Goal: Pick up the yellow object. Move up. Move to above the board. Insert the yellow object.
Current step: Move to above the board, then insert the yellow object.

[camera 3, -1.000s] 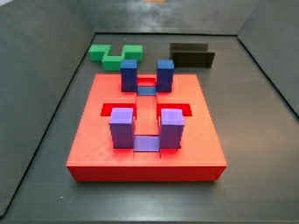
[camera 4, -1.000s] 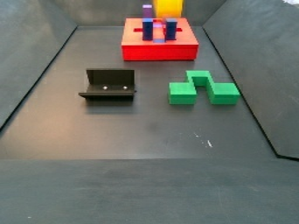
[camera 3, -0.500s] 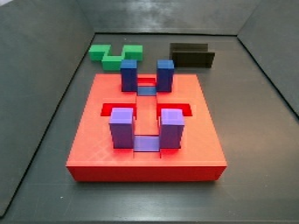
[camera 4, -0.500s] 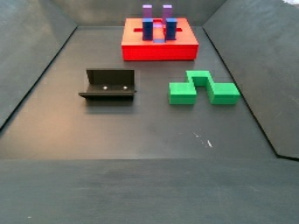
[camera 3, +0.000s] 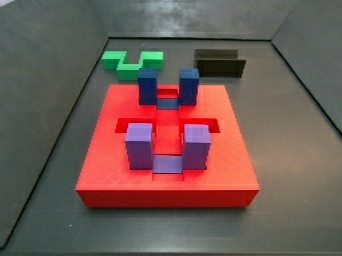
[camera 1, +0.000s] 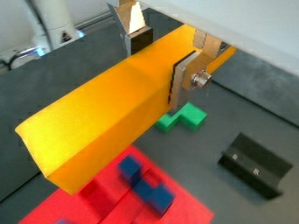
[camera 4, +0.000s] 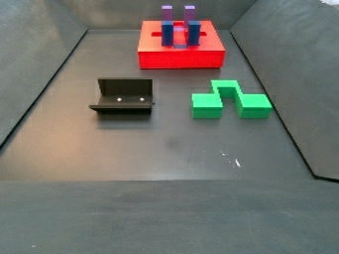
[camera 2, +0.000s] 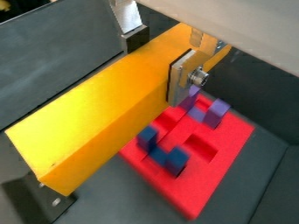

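My gripper [camera 1: 162, 63] is shut on the yellow object [camera 1: 117, 114], a long yellow-orange bar gripped across its width near one end, as both wrist views show [camera 2: 105, 114]. One silver finger [camera 1: 184, 80] presses its near face; the other finger [camera 1: 138, 37] is on the far side. The board [camera 3: 167, 185], a red slab with dark-blue posts [camera 3: 167, 85] and purple posts [camera 3: 167, 145], lies far below the bar in both wrist views [camera 2: 222, 149]. Gripper and bar are out of view in both side views.
A green zigzag block [camera 4: 229, 100] and the dark fixture [camera 4: 123, 96] stand on the grey floor away from the board [camera 4: 181, 55]. They also show in a side view, green block [camera 3: 131, 63] and fixture [camera 3: 221, 63], behind the board. Grey walls enclose the floor.
One second ago the yellow bar showed above the board at the top of a side view. It has since risen out of that view. The board and blocks have not moved.
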